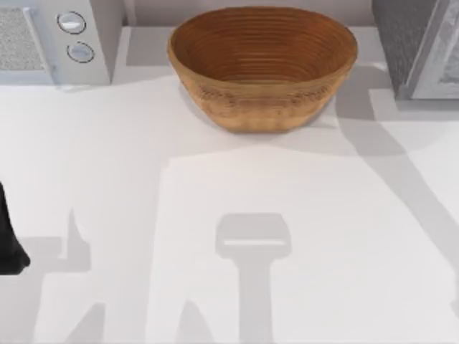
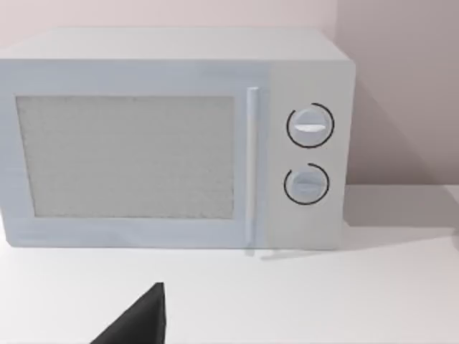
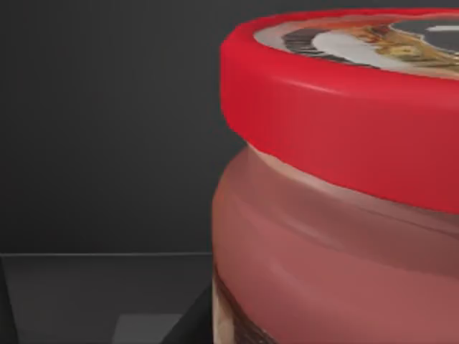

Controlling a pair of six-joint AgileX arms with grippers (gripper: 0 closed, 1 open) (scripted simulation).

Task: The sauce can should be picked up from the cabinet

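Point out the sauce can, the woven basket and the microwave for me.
sauce can (image 3: 344, 136): right wrist view, on its red rim.
woven basket (image 1: 262, 107): top view, on its front outer wall.
microwave (image 2: 125, 156): left wrist view, on its door window.

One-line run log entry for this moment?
stage: reach | sauce can: close before right wrist camera, dark cabinet interior behind | left arm: parked, table's left edge | basket: table rear

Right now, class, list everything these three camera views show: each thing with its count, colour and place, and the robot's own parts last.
Basket: one, woven brown, back centre of the table.
Microwave: one, pale grey, two dials, table's back left corner.
Cabinet: one, grey, back right corner.
Sauce can: one, red rim, reddish body, close to the right wrist camera against a dark interior.
Table: one, white.
Left arm: black, at the table's left edge.
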